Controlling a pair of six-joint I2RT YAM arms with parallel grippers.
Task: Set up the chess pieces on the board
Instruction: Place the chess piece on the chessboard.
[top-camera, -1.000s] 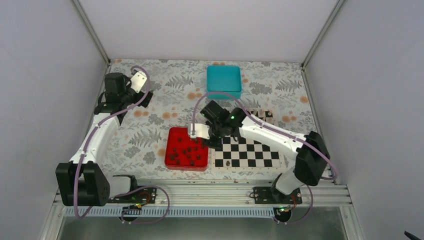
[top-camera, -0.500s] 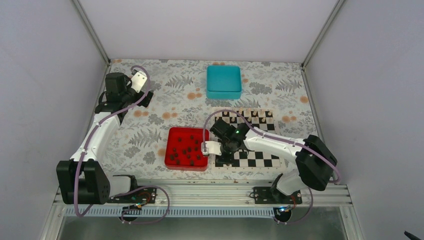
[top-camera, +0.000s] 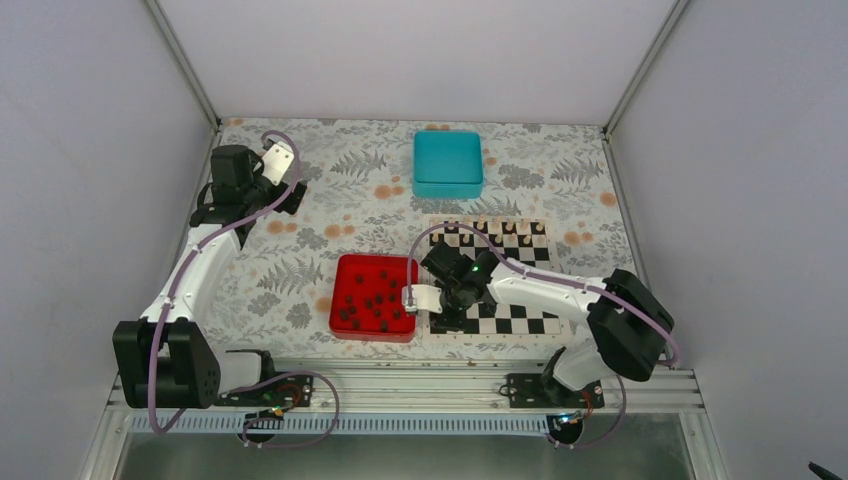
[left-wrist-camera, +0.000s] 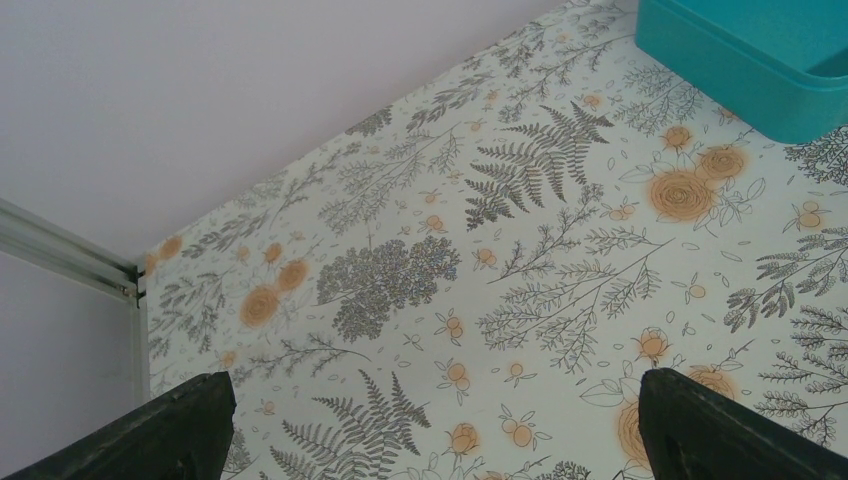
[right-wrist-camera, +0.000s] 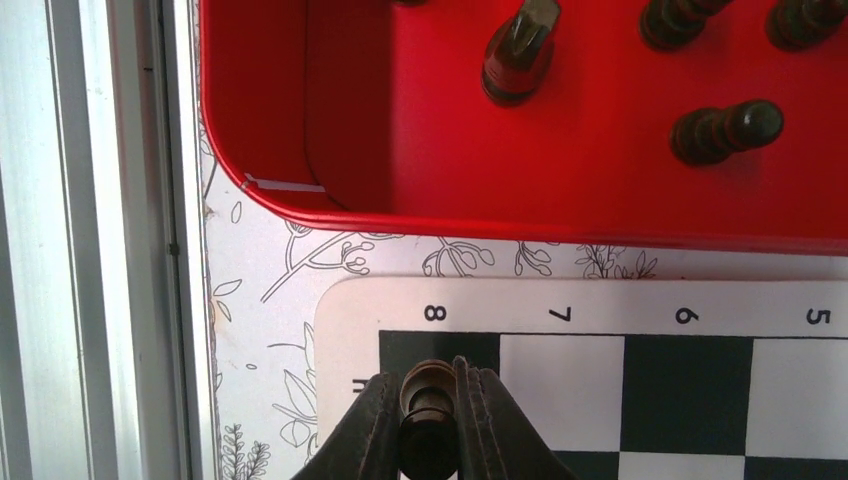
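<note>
**A:** Dark piece is clamped in the right gripper, bottom centre, over the corner square of the board, by the 8.

**B:** Best lowered straight, released only once seated upright. Other chess pieces are left in the red tray up top; left gripper is spread wide apart.

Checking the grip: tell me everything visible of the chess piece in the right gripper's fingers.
The chess piece is dark brown and glossy, with a rounded head and a collar below it. It is pinched on both sides by the black fingers of the right gripper, over the black corner square beside the 8 on the board. Its base is hidden, so contact with the board cannot be told.
</note>
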